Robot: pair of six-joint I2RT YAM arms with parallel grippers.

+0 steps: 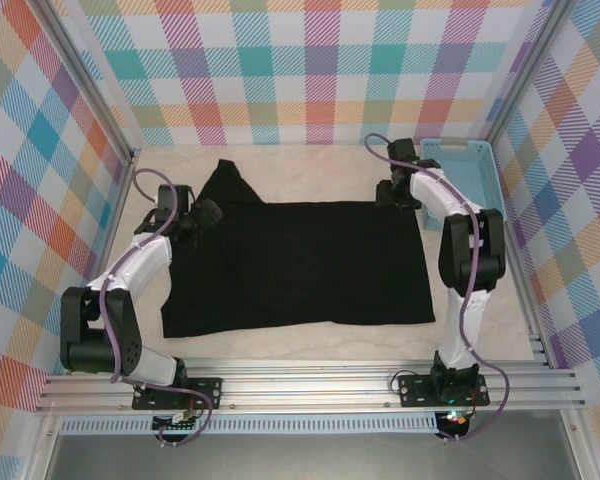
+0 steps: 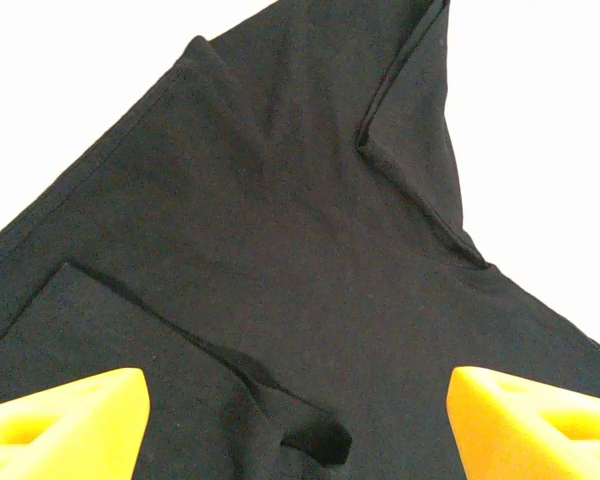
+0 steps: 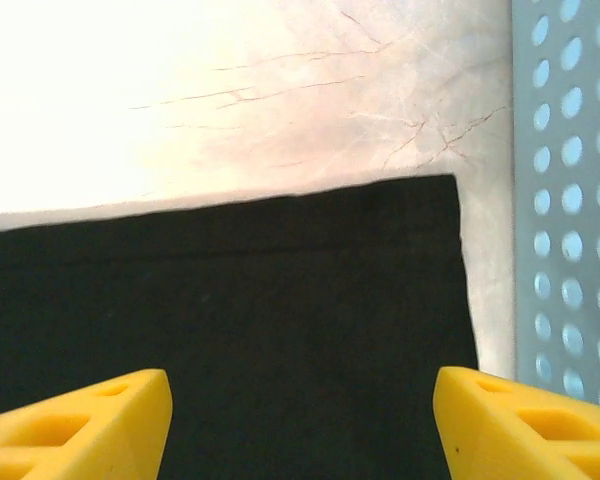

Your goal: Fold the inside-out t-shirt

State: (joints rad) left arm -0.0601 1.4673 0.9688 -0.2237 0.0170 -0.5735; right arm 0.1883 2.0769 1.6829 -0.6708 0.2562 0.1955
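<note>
Yellow fingers (image 2: 70, 425) nearest the lens in the left wrist view, spread wide to either side: left gripper (image 2: 300, 400) open, nothing pinched between. Hangs directly over the inside-out t-shirt (image 2: 280, 220), black cloth beneath and ahead. Small raised fold of fabric just under the gap; a seamed edge running diagonally away from it.

From above, left gripper (image 1: 202, 215) at the shirt's left end, near the left edge of the tabletop (image 1: 310, 165), beside a pointed flap of cloth reaching toward the far edge.

Right gripper (image 3: 300, 400) likewise open, fingers (image 3: 80, 425) well apart with no cloth caught. Hovers over the shirt's far right corner, the straight hem crossing just ahead and bare marbled tabletop beyond. Right of that corner, a narrow strip of tabletop, then the perforated wall of the light-blue basket (image 3: 570, 200), near the cloth but not touching.

From above, right gripper (image 1: 392, 190) over that same far right corner. Inside-out t-shirt (image 1: 300, 265) flat across the middle of the tabletop as a wide dark rectangle, spanning between the two arms. Basket (image 1: 465, 165) in the far right corner of the tabletop.
</note>
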